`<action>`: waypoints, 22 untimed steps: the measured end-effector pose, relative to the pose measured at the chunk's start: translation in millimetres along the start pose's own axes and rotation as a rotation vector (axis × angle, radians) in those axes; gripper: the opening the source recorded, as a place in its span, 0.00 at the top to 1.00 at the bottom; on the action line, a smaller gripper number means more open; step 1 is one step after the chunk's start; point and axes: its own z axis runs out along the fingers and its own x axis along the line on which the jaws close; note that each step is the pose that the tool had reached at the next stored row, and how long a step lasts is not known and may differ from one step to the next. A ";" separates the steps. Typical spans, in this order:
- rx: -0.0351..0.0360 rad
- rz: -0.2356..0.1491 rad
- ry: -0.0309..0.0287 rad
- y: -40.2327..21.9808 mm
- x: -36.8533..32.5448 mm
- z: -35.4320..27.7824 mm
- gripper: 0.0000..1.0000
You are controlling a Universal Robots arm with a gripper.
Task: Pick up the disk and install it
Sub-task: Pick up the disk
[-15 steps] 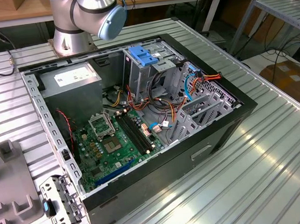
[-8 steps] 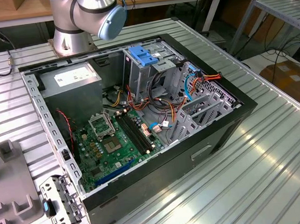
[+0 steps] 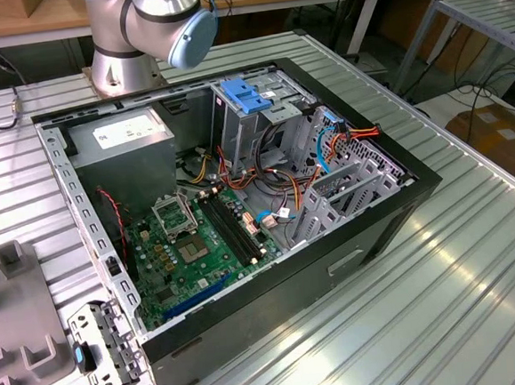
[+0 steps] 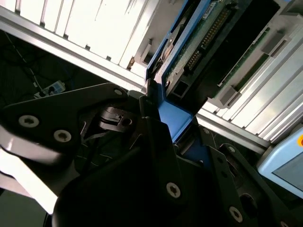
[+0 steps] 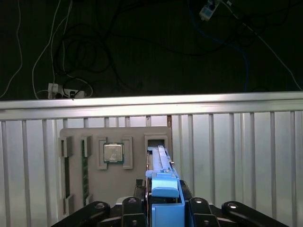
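The disk [image 5: 160,158] stands on edge in a slot of a grey holder tray [image 5: 75,135], its blue side rail and blue end piece facing the first wrist camera. In the second wrist view the disk [image 4: 189,47] shows its circuit-board side and connectors. My gripper [image 5: 163,205] straddles the blue end, a black finger pressed against each side. The second wrist view shows the same grip, with the gripper [image 4: 175,124] shut on the blue end of the disk. The disk still sits in the tray's slot.
The tray also holds a processor chip [image 5: 113,152] and memory sticks [image 5: 85,165]. In the exterior view the open computer case [image 3: 240,203] lies on the ribbed metal table, with a power supply [image 3: 128,136], a drive cage under a blue bracket [image 3: 245,95] and loose cables. The arm's base [image 3: 130,42] stands behind it.
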 end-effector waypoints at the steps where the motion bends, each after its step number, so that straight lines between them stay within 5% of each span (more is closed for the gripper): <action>1: 0.0001 0.000 -0.0001 0.0 0.0 -0.8 0.63; 22: -0.0003 0.000 0.0000 -0.3 0.5 -28.1 0.63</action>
